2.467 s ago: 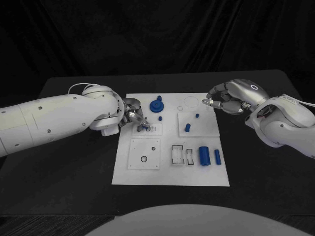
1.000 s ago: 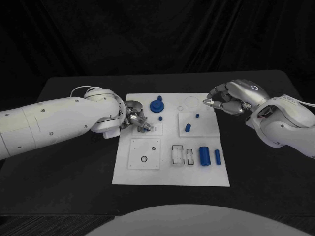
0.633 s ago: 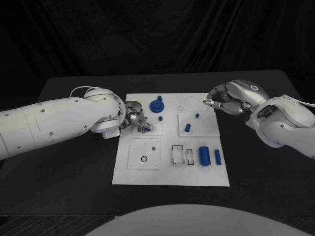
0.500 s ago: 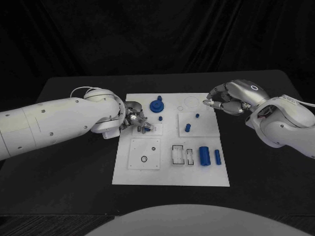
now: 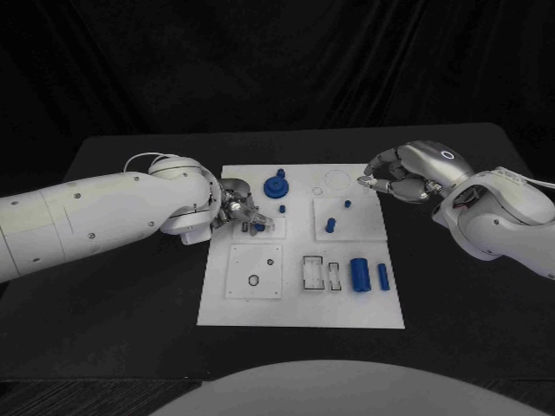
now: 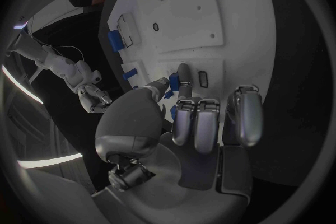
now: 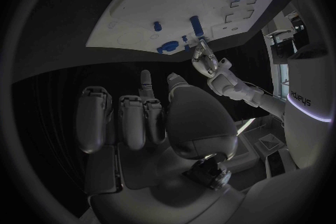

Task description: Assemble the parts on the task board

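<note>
The left hand (image 5: pixel 238 211) is pinching a small blue peg (image 5: pixel 249 227) just above the upper-left block of the white board (image 5: pixel 300 312). It should be keeping the peg upright and lowering it slowly, straight into its hole. The right hand (image 5: pixel 402 176) is hovering curled and empty beside the board's far right corner.

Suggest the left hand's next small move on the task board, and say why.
Probably ease the small blue part straight down: the left hand pinches it over the upper-left oblong plate of the task board, where a slot shows beside its fingertips.
</note>
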Robot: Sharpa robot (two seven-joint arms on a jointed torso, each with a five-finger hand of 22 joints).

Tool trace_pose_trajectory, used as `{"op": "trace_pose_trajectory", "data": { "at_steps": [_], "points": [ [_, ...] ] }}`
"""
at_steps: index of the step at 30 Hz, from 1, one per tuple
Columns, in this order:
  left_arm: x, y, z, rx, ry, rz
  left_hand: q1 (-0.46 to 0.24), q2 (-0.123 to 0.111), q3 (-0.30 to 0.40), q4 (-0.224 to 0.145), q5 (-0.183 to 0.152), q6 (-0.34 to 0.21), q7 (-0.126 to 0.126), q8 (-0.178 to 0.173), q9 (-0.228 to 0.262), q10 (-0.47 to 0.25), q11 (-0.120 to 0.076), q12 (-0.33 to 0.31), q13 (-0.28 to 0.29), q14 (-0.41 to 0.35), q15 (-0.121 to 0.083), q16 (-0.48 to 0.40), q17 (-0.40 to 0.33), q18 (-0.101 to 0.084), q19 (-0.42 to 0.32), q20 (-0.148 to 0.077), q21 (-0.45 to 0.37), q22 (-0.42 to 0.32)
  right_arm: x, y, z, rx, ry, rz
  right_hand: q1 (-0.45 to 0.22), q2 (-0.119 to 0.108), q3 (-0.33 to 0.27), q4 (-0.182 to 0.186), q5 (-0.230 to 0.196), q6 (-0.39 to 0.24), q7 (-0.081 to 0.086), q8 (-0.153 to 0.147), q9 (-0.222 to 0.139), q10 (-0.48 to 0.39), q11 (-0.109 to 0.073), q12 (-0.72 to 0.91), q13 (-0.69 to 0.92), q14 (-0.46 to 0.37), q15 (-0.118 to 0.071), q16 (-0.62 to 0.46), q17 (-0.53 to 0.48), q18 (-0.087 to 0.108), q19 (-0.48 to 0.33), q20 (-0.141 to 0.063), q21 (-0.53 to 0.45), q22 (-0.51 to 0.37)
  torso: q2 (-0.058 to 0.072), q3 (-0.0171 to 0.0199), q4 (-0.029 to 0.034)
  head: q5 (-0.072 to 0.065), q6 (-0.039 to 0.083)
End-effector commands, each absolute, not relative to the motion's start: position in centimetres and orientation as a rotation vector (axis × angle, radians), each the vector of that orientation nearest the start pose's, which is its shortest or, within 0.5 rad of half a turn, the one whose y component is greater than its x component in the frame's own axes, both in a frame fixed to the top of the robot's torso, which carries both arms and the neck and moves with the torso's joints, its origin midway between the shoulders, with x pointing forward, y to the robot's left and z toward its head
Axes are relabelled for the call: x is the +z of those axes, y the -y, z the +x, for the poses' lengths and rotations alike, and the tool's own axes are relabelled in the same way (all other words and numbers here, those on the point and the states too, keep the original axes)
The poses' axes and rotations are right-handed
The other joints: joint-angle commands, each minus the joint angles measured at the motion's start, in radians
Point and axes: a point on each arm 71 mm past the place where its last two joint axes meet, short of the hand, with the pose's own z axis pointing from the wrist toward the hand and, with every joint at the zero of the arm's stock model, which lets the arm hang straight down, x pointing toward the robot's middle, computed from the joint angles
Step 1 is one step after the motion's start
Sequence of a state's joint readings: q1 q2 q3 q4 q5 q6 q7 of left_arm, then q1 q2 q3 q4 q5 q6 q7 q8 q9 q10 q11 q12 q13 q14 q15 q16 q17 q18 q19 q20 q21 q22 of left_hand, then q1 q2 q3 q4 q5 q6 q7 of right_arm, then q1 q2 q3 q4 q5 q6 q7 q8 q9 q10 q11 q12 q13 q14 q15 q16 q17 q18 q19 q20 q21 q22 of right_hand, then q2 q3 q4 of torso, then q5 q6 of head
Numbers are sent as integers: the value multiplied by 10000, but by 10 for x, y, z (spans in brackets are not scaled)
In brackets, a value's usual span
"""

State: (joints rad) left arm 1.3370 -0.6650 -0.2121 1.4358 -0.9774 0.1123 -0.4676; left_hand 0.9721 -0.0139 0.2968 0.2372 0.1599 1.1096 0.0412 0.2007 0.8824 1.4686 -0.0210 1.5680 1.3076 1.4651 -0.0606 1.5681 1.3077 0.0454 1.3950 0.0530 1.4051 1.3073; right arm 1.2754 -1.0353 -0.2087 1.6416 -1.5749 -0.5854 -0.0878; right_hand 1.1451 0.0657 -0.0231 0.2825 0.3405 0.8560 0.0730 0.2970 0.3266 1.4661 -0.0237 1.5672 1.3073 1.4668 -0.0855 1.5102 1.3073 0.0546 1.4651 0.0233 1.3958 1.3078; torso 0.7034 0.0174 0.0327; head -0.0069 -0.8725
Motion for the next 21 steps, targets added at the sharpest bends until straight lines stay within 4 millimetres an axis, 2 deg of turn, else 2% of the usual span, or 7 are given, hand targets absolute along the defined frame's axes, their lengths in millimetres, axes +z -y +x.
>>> {"op": "trace_pose_trajectory", "data": {
  "at_steps": [1, 3, 6, 13, 16, 18, 21],
  "points": [
    [-226, -153, 487, -4938, -23756, -537, 12, 114, -65, -15, 106, 82, -15, -43, 20, 1022, 1, 28, 2632, 1057, 5, 27, 2631, 135, -51, 6, -53, 1108, -183, 261, 449, 5243, -14778, -1989, 119, -21, 49, 11, 85, 37, -16, -56, -10, 1047, 4, 36, 2635, 840, 13, -29, 1660, -131, 346, 43, -42, 2084, 0, 0, 1, 4, -1],
    [-226, -153, 487, -4925, -23778, -523, 53, 136, -86, -27, 174, 96, -22, -44, 29, 1022, -4, 28, 2632, 1057, 1, 27, 2631, 136, -52, 4, -59, 1110, -183, 261, 449, 5241, -14792, -1993, 119, -21, 49, 11, 85, 37, -16, -56, -10, 1047, 4, 36, 2635, 840, 13, -29, 1660, -131, 346, 43, -42, 2084, 2, -2, 1, 7, -1],
    [-226, -152, 487, -4915, -23806, -501, 233, 221, -146, -93, 533, 121, -38, -62, 65, 1022, -19, 28, 2632, 1057, -12, 27, 2631, 138, -50, -10, -75, 1122, -183, 261, 449, 5240, -14805, -1996, 119, -21, 49, 11, 85, 37, -16, -56, -10, 1047, 4, 36, 2635, 840, 13, -29, 1660, -131, 346, 43, -42, 2084, 3, -5, 7, 8, -1],
    [-226, -152, 487, -4913, -23839, -466, 573, 483, -140, -158, 1735, 224, -99, -45, 225, 1022, -73, 28, 2632, 1057, -58, 27, 2631, 133, -17, -51, -95, 1180, -184, 261, 448, 5242, -14824, -2004, 197, -11, 74, 25, 228, 51, -15, -78, -20, 1047, 4, 36, 2635, 839, 12, -31, 1656, -131, 345, 42, -45, 2083, -1, -2, 11, 17, -1],
    [-226, -151, 487, -4925, -23839, -454, 696, 527, -71, -203, 2137, 225, -116, -40, 296, 1022, -91, 28, 2632, 1057, -72, 27, 2631, 133, -11, -66, -108, 1198, -184, 261, 448, 5246, -14824, -2007, 204, -12, 75, 28, 249, 53, -15, -81, -22, 1047, 4, 36, 2635, 840, 12, -29, 1660, -130, 345, 42, -47, 2083, 2, -3, 11, 20, -1],
    [-226, -151, 487, -4953, -23831, -443, 847, 536, 46, -314, 2533, 209, -130, -32, 369, 1022, -103, 28, 2632, 1057, -85, 27, 2631, 137, -17, -80, -130, 1204, -184, 261, 448, 5249, -14822, -2009, 212, -15, 75, 30, 269, 55, -15, -85, -23, 1047, 4, 36, 2635, 839, 12, -31, 1655, -132, 347, 42, -41, 2085, 2, -1, 9, 13, -1],
    [-226, -151, 487, -5012, -23804, -433, 1052, 509, 219, -514, 2711, 178, -148, -22, 442, 1022, -120, 28, 2632, 1057, -99, 27, 2631, 134, -6, -91, -132, 1224, -184, 261, 448, 5250, -14823, -2010, 212, -15, 75, 30, 269, 55, -15, -85, -23, 1047, 4, 36, 2635, 839, 12, -31, 1655, -132, 347, 42, -41, 2085, 3, 1, 6, -1, -1]
  ]
}}
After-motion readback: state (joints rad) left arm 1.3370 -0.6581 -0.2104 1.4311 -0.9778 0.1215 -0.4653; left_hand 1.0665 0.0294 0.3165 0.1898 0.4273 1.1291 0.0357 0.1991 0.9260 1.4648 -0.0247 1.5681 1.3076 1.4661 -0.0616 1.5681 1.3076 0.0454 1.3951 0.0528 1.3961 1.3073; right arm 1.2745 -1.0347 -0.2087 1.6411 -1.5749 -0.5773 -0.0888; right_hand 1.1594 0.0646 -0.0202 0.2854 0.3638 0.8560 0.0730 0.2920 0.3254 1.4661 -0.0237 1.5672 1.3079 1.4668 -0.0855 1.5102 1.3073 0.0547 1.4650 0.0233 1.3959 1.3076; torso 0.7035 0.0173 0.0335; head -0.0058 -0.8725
